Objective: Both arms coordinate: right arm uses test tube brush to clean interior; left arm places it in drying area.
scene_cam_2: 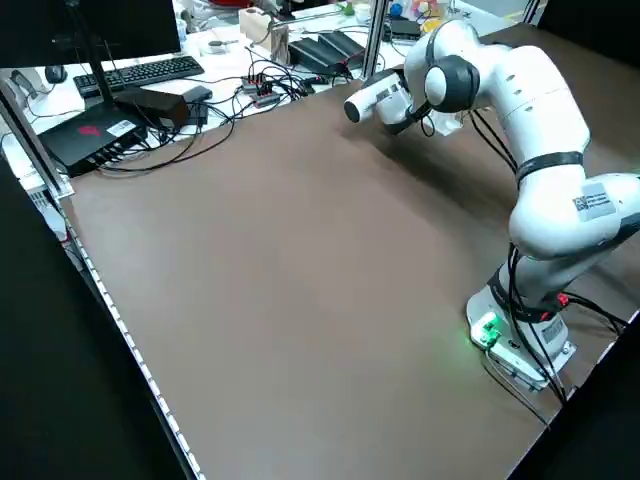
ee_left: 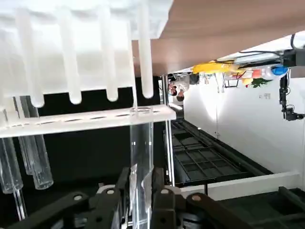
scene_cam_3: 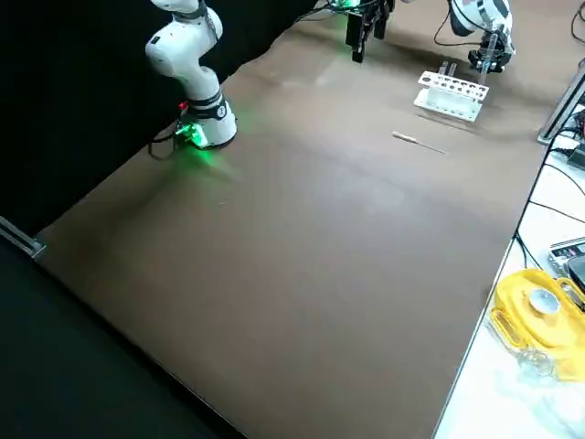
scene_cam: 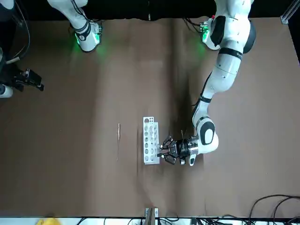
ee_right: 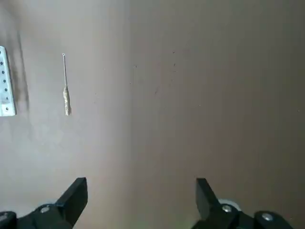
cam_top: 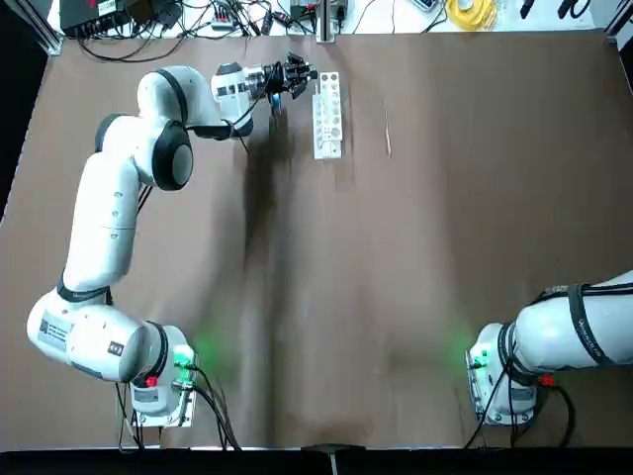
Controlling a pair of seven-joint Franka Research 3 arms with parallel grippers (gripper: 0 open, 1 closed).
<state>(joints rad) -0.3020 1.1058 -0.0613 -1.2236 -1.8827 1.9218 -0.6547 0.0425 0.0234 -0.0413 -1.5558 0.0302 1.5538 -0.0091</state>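
Step in hand: racking. My left gripper (ee_left: 138, 202) clamps a clear test tube (ee_left: 141, 157) at the white rack (cam_top: 327, 115), table's 12 o'clock. Test tube brush (cam_top: 387, 129) lies at the rack's 3 o'clock. My right gripper (ee_right: 141, 198) hangs open, parked. Next, I judge: seat tube, release.

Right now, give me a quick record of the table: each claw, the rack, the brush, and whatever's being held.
left claw: beside the rack at the far end of the table, shut on a clear tube
clear tube: held between the fingers, reaching to the rack's edge
rack: white, rows of round holes, standing on the brown table
brush: thin pale stick lying flat, apart from the rack on the robot's right side of it, untouched
right claw: open, empty, over bare table away from the brush
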